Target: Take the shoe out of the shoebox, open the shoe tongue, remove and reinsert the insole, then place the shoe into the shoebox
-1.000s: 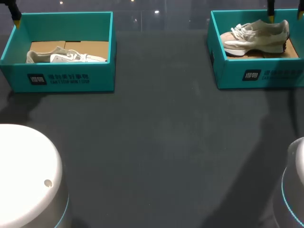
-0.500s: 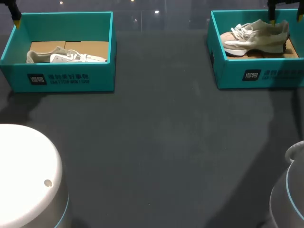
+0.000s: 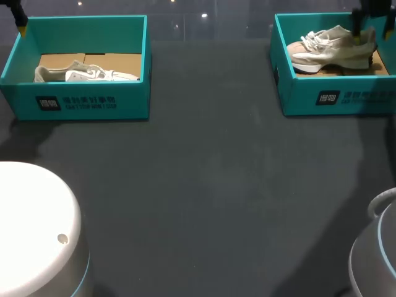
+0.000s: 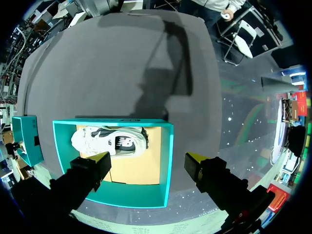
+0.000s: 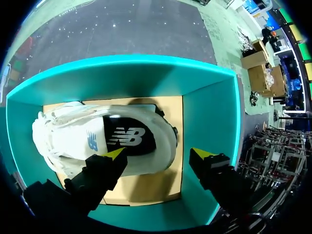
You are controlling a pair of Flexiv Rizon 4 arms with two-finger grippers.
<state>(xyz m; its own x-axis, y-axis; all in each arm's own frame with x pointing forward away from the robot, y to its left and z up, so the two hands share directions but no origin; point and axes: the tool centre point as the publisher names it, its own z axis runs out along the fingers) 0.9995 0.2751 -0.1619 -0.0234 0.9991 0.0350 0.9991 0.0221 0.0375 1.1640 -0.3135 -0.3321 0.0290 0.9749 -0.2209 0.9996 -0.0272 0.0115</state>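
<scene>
Two teal shoeboxes stand at the table's far edge. The right shoebox (image 3: 334, 96) holds a beige shoe (image 3: 334, 48) upright on its sole. My right gripper (image 5: 156, 158) hangs open just over that shoe's (image 5: 97, 141) heel end, one finger above the shoe's side and the other near the box wall (image 5: 209, 122). In the head view this gripper (image 3: 372, 28) sits at the box's far right corner. The left shoebox (image 3: 74, 102) holds a white shoe (image 3: 86, 74). High above that box (image 4: 165, 161) my left gripper (image 4: 148, 163) stands open, with the white shoe (image 4: 109, 141) below it.
The dark table (image 3: 204, 185) stretches between and in front of the two boxes. The white bases of my arms fill the near left corner (image 3: 37, 235) and near right corner (image 3: 377, 253).
My right gripper has come down into the right shoebox toward the beige shoe's heel, and its fingers have drawn slightly closer. The left arm and both shoes have not moved.
</scene>
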